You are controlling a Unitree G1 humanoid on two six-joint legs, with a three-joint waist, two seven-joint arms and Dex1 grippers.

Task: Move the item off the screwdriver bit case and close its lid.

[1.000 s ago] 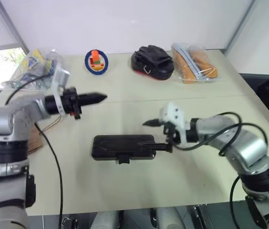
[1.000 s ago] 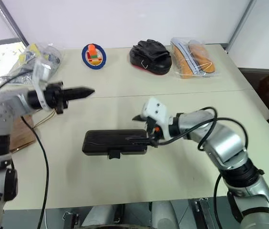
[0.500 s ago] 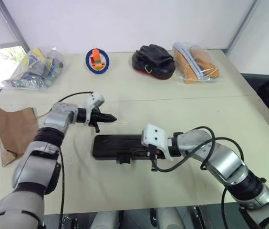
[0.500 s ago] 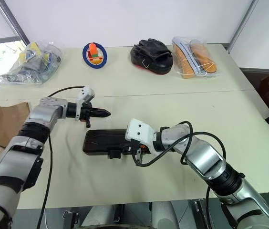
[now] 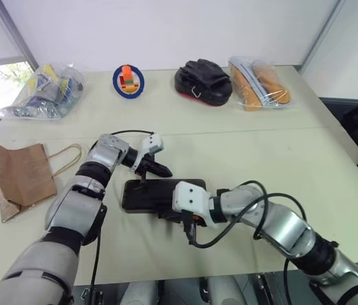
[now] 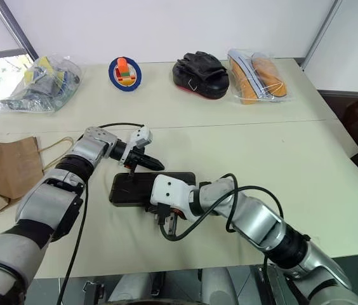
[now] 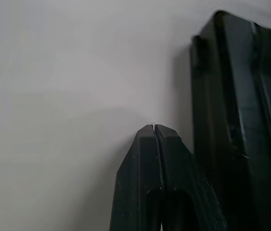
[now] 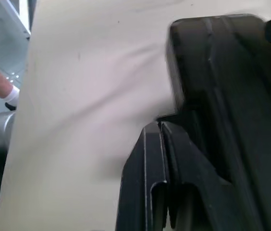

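Note:
The screwdriver bit case [image 5: 147, 194] lies flat in the middle of the table, and its lid [image 5: 142, 189] looks dark and lies down on the base. The brown paper bag [image 5: 20, 175] rests on the table far to the left, well apart from the case, with its loop handle [image 5: 71, 154] towards the case. My left gripper [image 5: 167, 173] is shut and empty, its tip low beside the case's far edge [image 7: 236, 120]. My right gripper [image 8: 159, 126] is shut with nothing in it, at the case's near edge by the latch tab.
Along the far edge stand a clear bag of goods [image 5: 42, 92], a blue round thing with an orange piece [image 5: 129, 81], a black pouch [image 5: 203, 82] and a clear bag of orange goods [image 5: 259, 82]. A cable hangs from my left arm.
My left gripper has come down and to the right, to the case's far edge. My right gripper has shut and come down and left to the case's near edge by the latch.

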